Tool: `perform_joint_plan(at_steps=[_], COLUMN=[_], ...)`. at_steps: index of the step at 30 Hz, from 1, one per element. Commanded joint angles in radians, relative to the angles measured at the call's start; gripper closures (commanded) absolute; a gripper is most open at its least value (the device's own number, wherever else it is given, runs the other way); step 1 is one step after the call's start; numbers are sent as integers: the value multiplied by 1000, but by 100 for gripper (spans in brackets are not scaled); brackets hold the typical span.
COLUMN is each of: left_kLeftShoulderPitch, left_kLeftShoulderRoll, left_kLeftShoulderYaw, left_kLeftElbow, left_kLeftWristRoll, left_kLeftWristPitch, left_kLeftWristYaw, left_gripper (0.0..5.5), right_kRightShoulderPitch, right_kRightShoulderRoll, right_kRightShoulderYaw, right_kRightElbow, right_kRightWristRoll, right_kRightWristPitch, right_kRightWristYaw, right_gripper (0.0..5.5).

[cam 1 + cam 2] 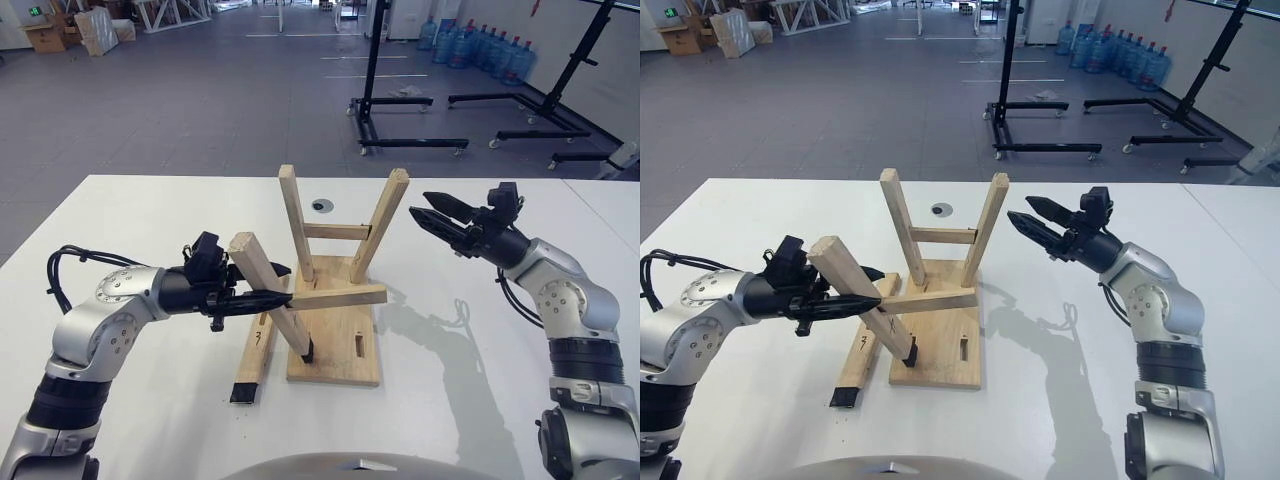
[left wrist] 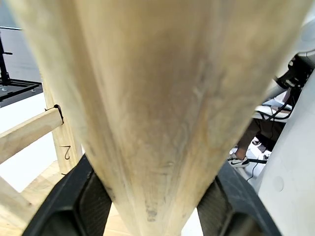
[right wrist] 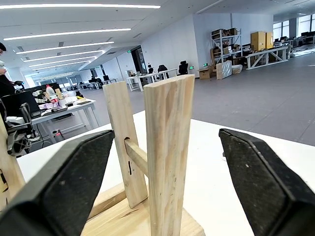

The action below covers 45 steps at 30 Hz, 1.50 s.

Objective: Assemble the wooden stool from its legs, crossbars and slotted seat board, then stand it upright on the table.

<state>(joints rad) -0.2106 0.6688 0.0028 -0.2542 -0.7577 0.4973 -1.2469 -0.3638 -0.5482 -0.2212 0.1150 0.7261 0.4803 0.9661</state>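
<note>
Stool [image 1: 340, 365] seat-down at table [image 1: 150, 220] centre, half built. Left gripper [image 1: 270, 297] at 9 o'clock, jaws clamped on tilted leg [image 1: 250, 260]. Right gripper [image 1: 420, 205] at 3 o'clock, jaws apart, beside upright leg [image 1: 382, 222].

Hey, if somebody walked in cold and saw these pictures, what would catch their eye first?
A half-built stool on the white table: the seat board lies flat with two legs standing up from it, joined by a crossbar. The left end effector is clamped on a third, tilted leg over the board. The right end effector hovers open beside the top of the right-hand upright leg.
</note>
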Motion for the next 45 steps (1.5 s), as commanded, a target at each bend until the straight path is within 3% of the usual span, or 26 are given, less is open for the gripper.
perform_joint_plan(at_steps=[1,8,27,32,33,37,41,45], left_kLeftShoulderPitch=[-41,-67,-26,-44,-53,-73,-16,54], left_kLeftShoulderRoll=[25,46,174,162,157,121,160,139], left_kLeftShoulderYaw=[-12,-64,-327,-335,-329,-269,-198,-153], left_kLeftElbow=[39,67,132,176,190,232,134,56], left_kLeftWristRoll=[35,91,507,492,481,476,450,516], left_kLeftWristPitch=[-4,10,-207,-226,-230,-262,-239,-92], left_kLeftWristYaw=[-27,-56,71,99,105,136,128,302], left_gripper=[342,342,344,344,307,255,193,142], right_kRightShoulderPitch=[7,18,57,52,52,60,87,137], right_kRightShoulderRoll=[11,26,78,88,91,102,107,120], right_kRightShoulderYaw=[8,18,30,31,32,33,24,16], right_kRightElbow=[6,5,-22,-15,-16,-22,-41,-90], right_kRightWristRoll=[-18,-43,-57,-64,-66,-69,-66,-60], right_kRightWristPitch=[4,-9,-17,-23,-25,-31,-31,-23], right_kRightWristYaw=[-4,-6,-35,-39,-41,-46,-56,-88], right_gripper=[160,160,160,160,160,160,160,160])
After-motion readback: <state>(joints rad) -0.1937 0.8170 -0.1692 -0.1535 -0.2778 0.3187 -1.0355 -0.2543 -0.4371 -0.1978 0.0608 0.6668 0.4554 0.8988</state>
